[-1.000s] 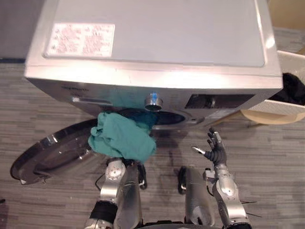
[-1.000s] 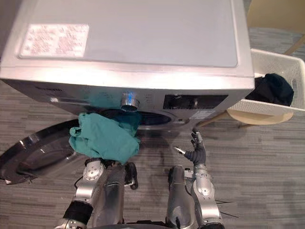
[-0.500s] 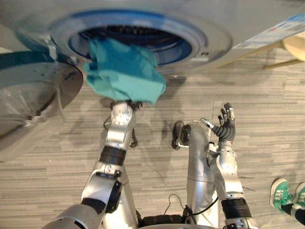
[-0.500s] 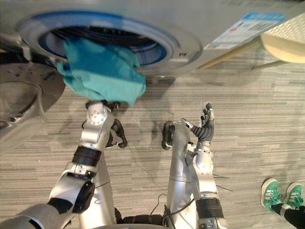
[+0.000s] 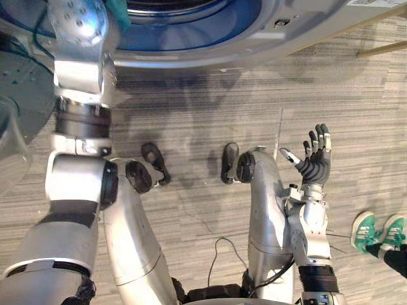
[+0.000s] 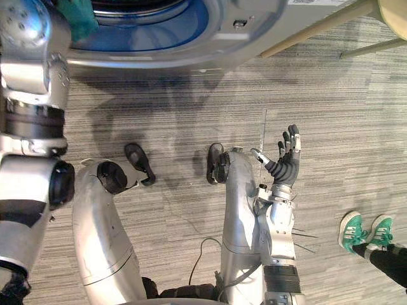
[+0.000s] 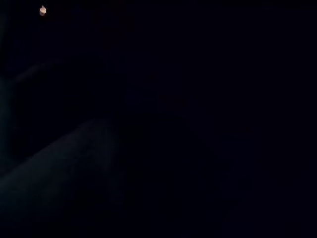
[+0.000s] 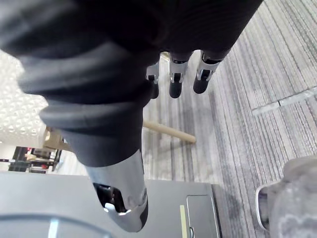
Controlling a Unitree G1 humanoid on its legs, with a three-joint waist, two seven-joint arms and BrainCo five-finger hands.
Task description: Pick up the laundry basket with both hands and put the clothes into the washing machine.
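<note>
The washing machine's round opening (image 5: 210, 38) with its blue-lit rim is at the top of the eye views. My left arm (image 5: 79, 82) reaches up into the drum, and the hand is hidden inside; the left wrist view is dark. A corner of the teal garment (image 5: 119, 14) shows beside the arm at the drum's mouth. My right hand (image 5: 315, 164) is raised over the floor to the right, apart from the machine, open and holding nothing. Its straight fingers (image 8: 174, 82) show in the right wrist view. The white perforated laundry basket (image 8: 17, 111) shows in that view.
The machine's open door (image 5: 16, 95) hangs at the left. Wooden stool legs (image 6: 318, 27) slant across the upper right. A person's green shoes (image 5: 376, 230) stand on the striped grey floor at the lower right.
The camera has tipped further down. My left arm has pushed the teal garment from the drum's mouth into the drum. The right hand has stayed open but has moved lower.
</note>
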